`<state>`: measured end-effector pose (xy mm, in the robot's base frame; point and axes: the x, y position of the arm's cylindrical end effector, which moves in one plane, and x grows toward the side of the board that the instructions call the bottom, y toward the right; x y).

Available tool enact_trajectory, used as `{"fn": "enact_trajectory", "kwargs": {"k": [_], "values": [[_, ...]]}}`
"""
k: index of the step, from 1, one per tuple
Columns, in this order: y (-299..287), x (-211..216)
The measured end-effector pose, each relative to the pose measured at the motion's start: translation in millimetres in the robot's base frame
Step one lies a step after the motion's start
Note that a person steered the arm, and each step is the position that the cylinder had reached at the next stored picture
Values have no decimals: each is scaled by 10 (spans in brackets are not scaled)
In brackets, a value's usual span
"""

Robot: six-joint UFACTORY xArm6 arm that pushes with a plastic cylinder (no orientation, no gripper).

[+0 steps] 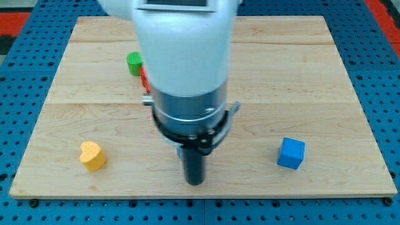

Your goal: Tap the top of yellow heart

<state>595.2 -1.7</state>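
Wooden board point(325, 75) | yellow heart point(92, 155) | my tip point(195, 182) well right

The arm's body point(182, 50) is a broad, smooth white casing, rounded like a cylinder, with a dark rectangular panel at its upper end. Below it sits a grey metal ring point(189, 106), then a black collar point(190, 130) clamped around it, with a small silver bolt or tab jutting out on each side. From the collar a short, straight, dark rod descends, ending in my tip point(195, 182), blunt and black.
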Motion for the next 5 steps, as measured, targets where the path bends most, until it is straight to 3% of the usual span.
{"fn": "enact_trajectory", "kwargs": {"k": [1,3,4,5], "values": [[-11,-141],[-1460,-823],[-1535,-727],[-1460,-284]]}}
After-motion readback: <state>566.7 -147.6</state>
